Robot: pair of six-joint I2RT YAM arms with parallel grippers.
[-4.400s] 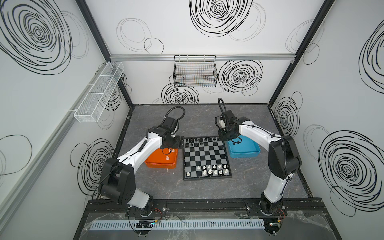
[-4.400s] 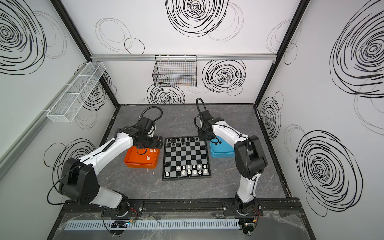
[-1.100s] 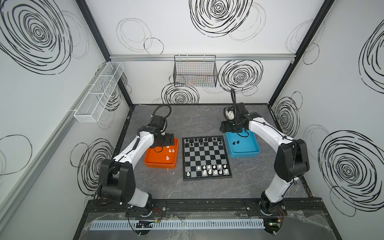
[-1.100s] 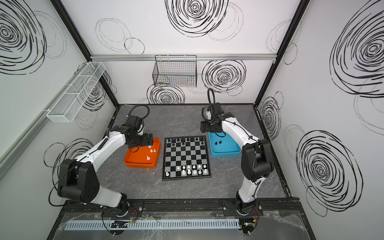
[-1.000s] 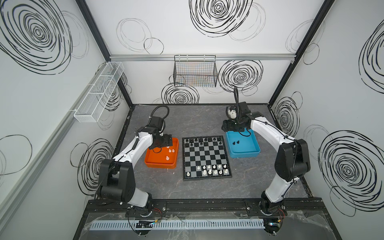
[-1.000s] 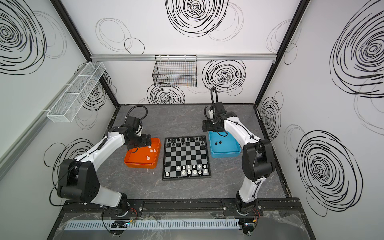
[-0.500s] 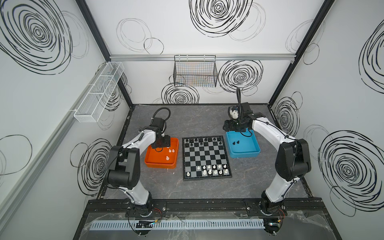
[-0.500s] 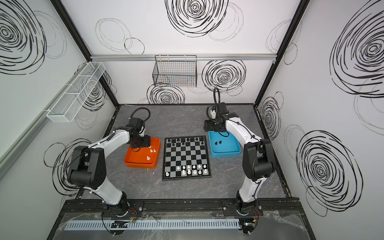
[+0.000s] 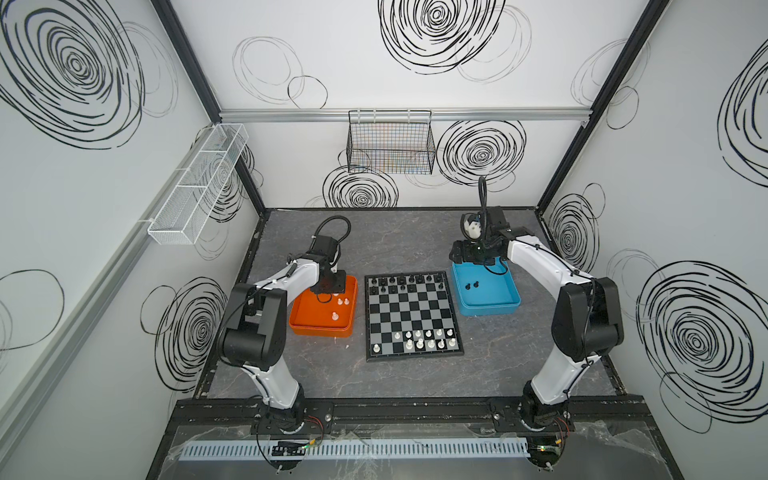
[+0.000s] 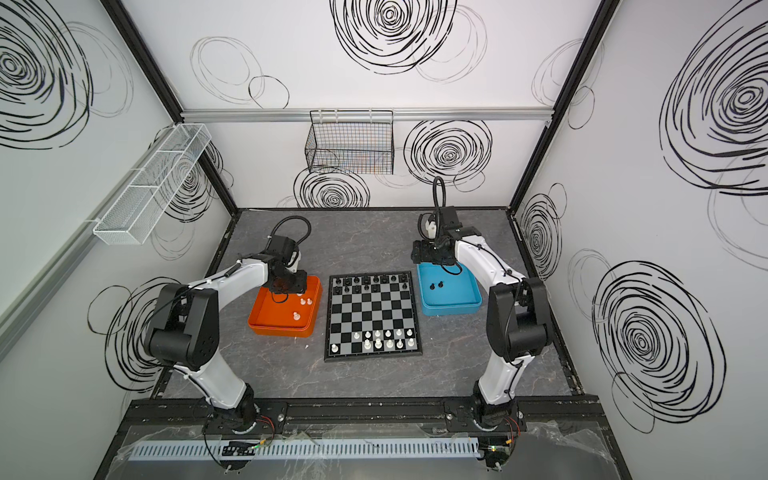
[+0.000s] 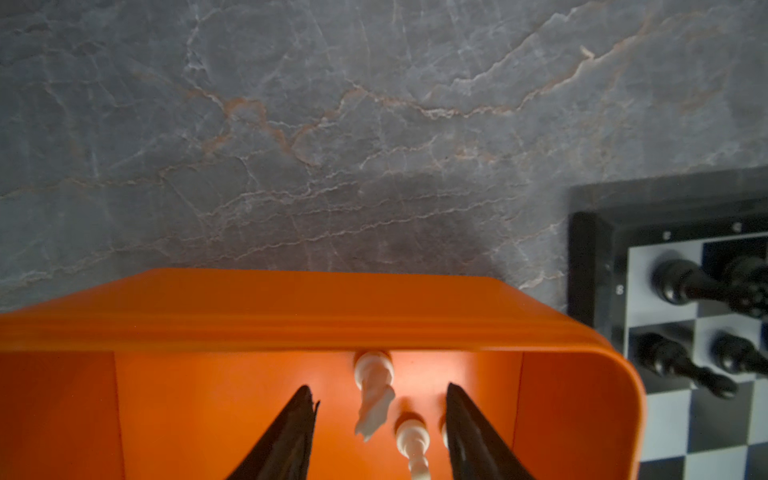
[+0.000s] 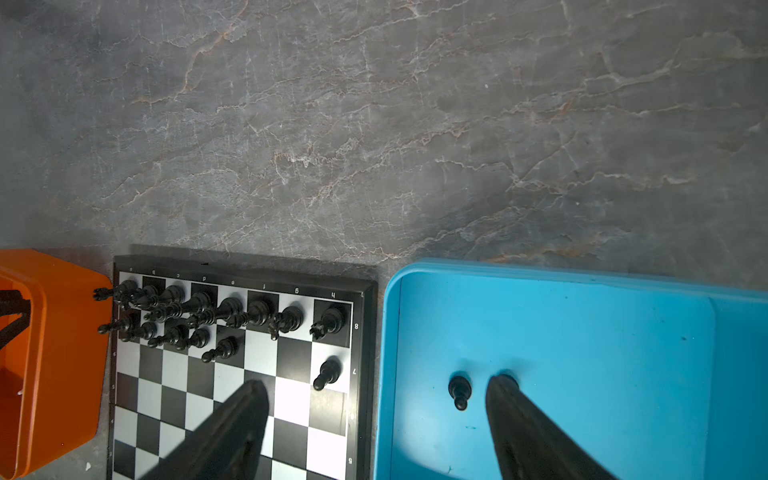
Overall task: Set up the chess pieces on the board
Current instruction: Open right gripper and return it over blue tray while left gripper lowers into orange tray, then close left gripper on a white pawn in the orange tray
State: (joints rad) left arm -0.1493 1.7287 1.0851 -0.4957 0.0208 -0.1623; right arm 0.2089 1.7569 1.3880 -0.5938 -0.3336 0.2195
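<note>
The board point(image 9: 409, 316) lies mid-table, with black chess pieces point(image 9: 401, 282) on its far rows and white ones point(image 9: 424, 338) on its near rows. My left gripper point(image 11: 378, 390) is low in the orange tray point(image 11: 291, 307). Its jaws stand apart around a white knight point(image 11: 374, 395) and a white pawn point(image 11: 411, 436), touching neither. More white pieces point(image 9: 340, 301) stand in that tray. My right gripper point(image 12: 376, 384) is open, one finger over the board's edge, one over the blue tray point(image 12: 582, 353). A black pawn point(image 12: 459, 390) stands between them in the tray.
The orange tray point(image 9: 320, 328) sits left of the board and the blue tray point(image 9: 490, 301) right of it, on the grey marbled table point(image 9: 395, 237). A black wire basket point(image 9: 390, 143) hangs on the back wall. A white mesh shelf point(image 9: 199, 183) hangs on the left wall.
My left gripper has settled into the far end of the orange tray and its jaws have narrowed around the white pieces. The right gripper has shifted slightly toward the blue tray's far corner.
</note>
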